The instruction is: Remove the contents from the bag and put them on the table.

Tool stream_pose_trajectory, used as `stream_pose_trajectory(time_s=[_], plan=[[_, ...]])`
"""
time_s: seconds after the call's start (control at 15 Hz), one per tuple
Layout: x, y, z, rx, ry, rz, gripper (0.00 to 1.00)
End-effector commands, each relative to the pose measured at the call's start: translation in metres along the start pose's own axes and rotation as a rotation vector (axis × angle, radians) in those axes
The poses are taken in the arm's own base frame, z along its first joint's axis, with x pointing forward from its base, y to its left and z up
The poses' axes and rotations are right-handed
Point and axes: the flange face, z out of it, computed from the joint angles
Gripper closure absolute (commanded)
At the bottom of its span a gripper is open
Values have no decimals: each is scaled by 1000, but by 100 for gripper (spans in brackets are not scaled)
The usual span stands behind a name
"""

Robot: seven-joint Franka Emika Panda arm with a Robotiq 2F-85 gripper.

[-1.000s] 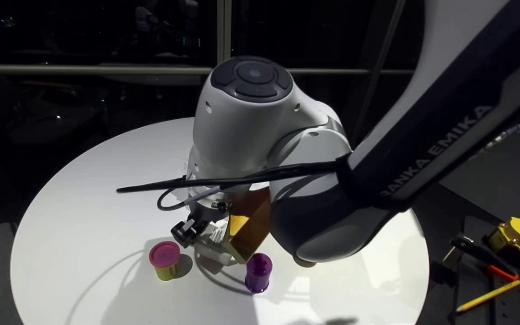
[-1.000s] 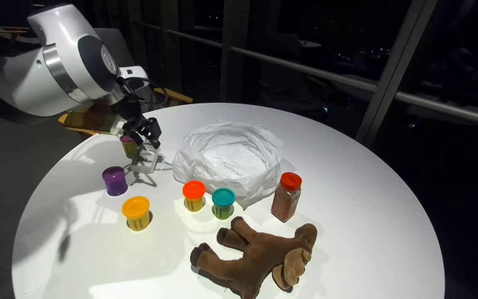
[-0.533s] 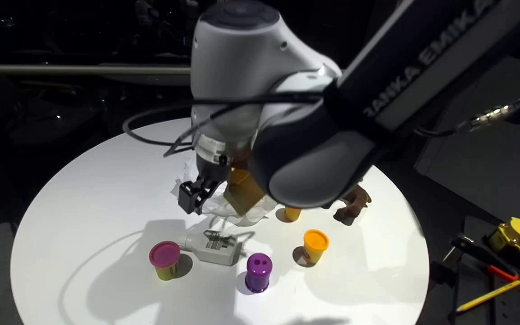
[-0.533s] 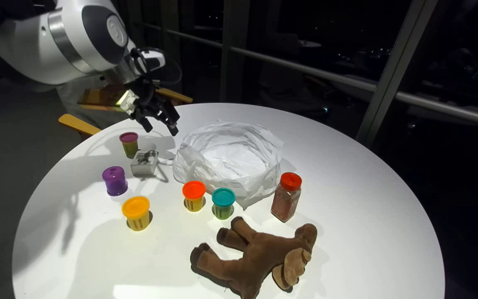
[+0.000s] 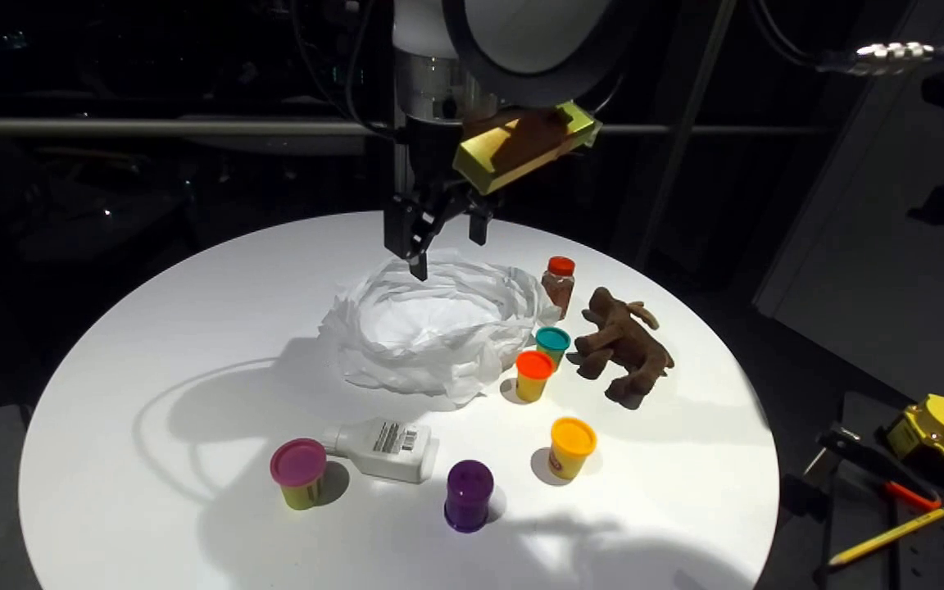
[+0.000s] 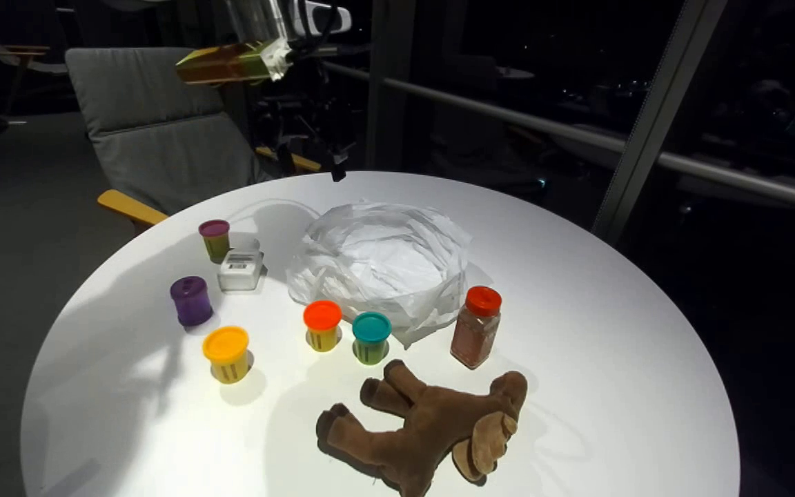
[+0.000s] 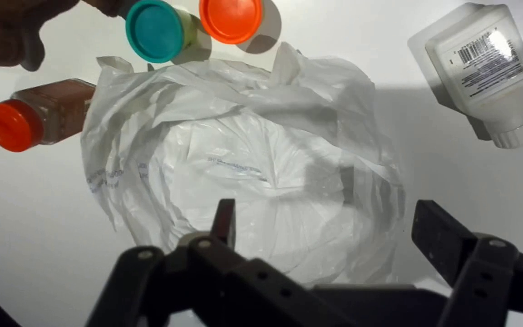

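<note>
The crumpled white plastic bag (image 5: 472,360) stands open on the round white table, also in an exterior view (image 6: 321,273). In the wrist view the bag (image 7: 288,100) shows its white bottom, and no object is visible inside. My gripper (image 7: 325,203) is open with nothing between its fingers, above the bag; it is also high over the bag's far side in an exterior view (image 5: 449,248). A white bottle (image 5: 394,451) lies on its side beside the bag. An orange-lidded tub (image 5: 533,377) and a teal-lidded tub (image 6: 371,338) stand against the bag's near side.
On the table stand a pink-lidded tub (image 5: 300,471), a purple container (image 5: 469,496), a yellow tub (image 5: 572,447) and a red-lidded jar (image 6: 477,328). A brown plush animal (image 6: 432,421) lies near the jar. Dark windows with a rail are behind.
One second ago my gripper was down at the white bottle. It has let go, the bottle lies flat on the table, and the open gripper has risen and moved over the bag.
</note>
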Motion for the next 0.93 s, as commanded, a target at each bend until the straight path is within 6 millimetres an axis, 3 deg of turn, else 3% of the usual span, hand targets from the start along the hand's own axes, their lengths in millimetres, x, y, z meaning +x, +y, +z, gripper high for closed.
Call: stream_pose_trajectory(time_s=[0.0,0.2,0.6,0.87], plan=[[10,17,10,73,-95,-44,0],[1,20,10,108,-142,-100,0],[-35,10,-43,60,-164,-150,0],[-50,18,-85,41,-130,-142,0]])
